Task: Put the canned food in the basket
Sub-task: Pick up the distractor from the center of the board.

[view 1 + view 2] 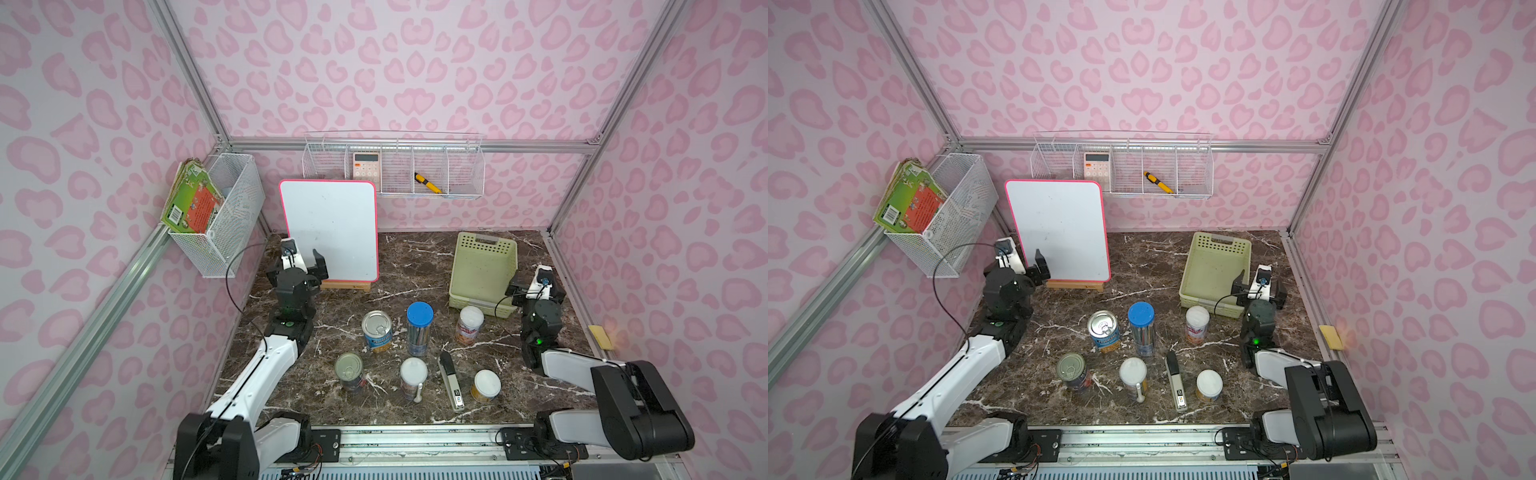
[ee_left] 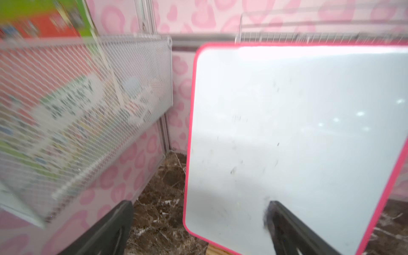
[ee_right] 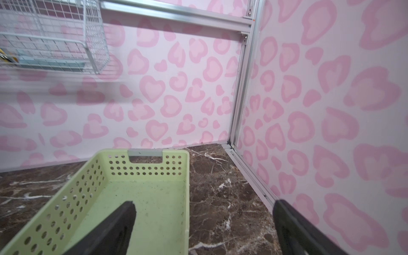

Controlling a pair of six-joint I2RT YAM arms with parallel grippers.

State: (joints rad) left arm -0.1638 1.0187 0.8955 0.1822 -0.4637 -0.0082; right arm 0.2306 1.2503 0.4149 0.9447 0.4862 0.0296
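Hovering right gripper (image 3: 204,204) over basket (image 3: 145,170) near corner, jaws wide, gripping nothing; left gripper (image 2: 198,205) same, facing whiteboard (image 2: 287,121). Likely targeting white-lidded can (image 1: 470,323): standing upright just outside basket's near wall, back toward right arm's base. Other four cans (image 1: 377,330) sitting mid-table.

Robot test cell, lab-type, not a home. Boxed in by an aluminium frame (image 1: 540,146) with printed pink heart-pattern wall panels (image 1: 415,62) on three sides. A marble-look counter (image 1: 415,266) forms the booth floor. The left arm (image 1: 270,361) and right arm (image 1: 573,365) are mounted on a metal base rail (image 1: 415,442) at the near edge, with cabling exposed. A wire rack (image 1: 465,178) and a mesh basket (image 1: 237,208) hang off the frame. A whiteboard (image 1: 330,228) stands on the counter.
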